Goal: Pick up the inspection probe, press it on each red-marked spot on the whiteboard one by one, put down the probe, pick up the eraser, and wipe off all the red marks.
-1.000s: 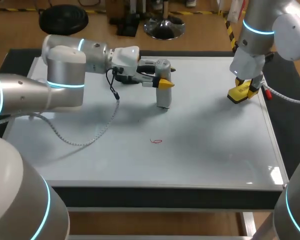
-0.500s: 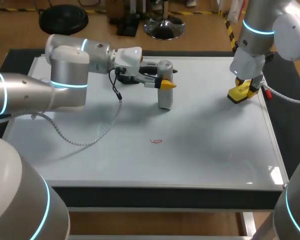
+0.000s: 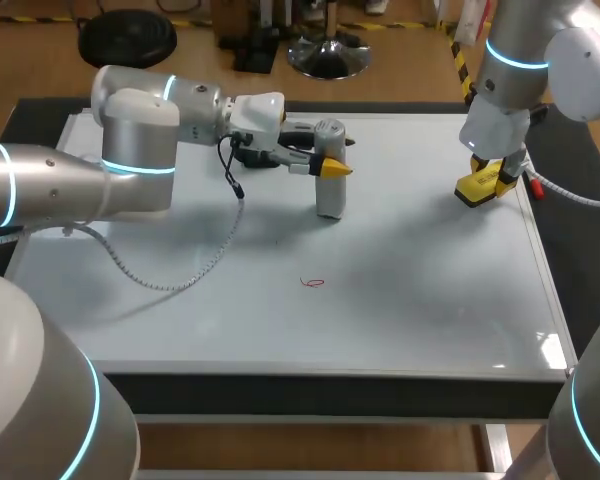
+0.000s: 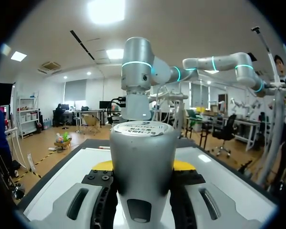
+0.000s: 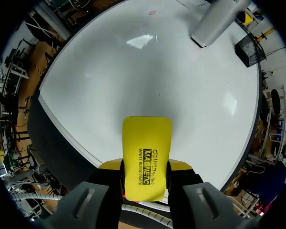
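Observation:
The silver inspection probe (image 3: pixel 329 190) stands upright at the back middle of the whiteboard (image 3: pixel 430 290), with my left gripper (image 3: pixel 326 166) shut on its upper part from the side. Whether its lower end touches the board I cannot tell. In the left wrist view the probe (image 4: pixel 142 143) fills the gap between the fingers of the left gripper (image 4: pixel 143 166). One small red mark (image 3: pixel 312 283) lies nearer the front, clear of the probe. My right gripper (image 3: pixel 492 178) is shut on the yellow eraser (image 3: pixel 483 187) near the board's right edge. The right wrist view shows the eraser (image 5: pixel 147 152), the probe (image 5: pixel 217 21) and the mark (image 5: pixel 154 12).
The left arm's grey cable (image 3: pixel 180 275) trails across the left part of the board. A dark border (image 3: pixel 570 300) surrounds the whiteboard frame.
My left gripper has shifted slightly to the right with the probe in it. The right arm and the eraser have not moved.

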You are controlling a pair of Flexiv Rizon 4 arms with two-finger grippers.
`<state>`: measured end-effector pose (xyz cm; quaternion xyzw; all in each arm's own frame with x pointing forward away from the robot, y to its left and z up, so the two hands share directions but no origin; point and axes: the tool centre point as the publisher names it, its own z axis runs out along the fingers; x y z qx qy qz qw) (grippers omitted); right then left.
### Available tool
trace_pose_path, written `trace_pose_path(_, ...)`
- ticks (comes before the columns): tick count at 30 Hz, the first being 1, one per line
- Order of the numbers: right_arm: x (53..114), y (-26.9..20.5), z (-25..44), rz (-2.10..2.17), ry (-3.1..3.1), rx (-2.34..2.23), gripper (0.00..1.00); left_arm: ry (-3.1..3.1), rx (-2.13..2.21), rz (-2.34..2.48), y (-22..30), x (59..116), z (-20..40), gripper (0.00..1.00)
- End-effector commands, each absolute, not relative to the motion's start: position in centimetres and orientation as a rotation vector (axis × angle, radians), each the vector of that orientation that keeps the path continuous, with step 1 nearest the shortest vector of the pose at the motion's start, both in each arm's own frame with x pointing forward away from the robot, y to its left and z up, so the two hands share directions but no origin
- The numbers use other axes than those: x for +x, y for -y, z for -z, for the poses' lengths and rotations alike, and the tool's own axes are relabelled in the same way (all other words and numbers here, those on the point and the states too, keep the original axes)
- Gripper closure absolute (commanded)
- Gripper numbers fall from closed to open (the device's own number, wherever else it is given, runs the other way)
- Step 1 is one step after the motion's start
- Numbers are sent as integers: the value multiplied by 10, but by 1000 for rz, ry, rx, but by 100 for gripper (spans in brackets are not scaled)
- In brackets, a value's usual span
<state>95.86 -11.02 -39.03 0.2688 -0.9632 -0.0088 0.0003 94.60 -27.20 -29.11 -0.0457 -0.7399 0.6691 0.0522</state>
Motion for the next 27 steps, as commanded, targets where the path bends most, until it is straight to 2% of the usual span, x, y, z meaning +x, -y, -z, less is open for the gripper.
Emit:
trace_pose_path(1,959,111,389,25,3022,846,100,2253,-141,-2032,271,947,292,100)
trace_pose_path(27,959,111,389,25,3022,846,100,2240,-262,-1989,261,960,252,100)
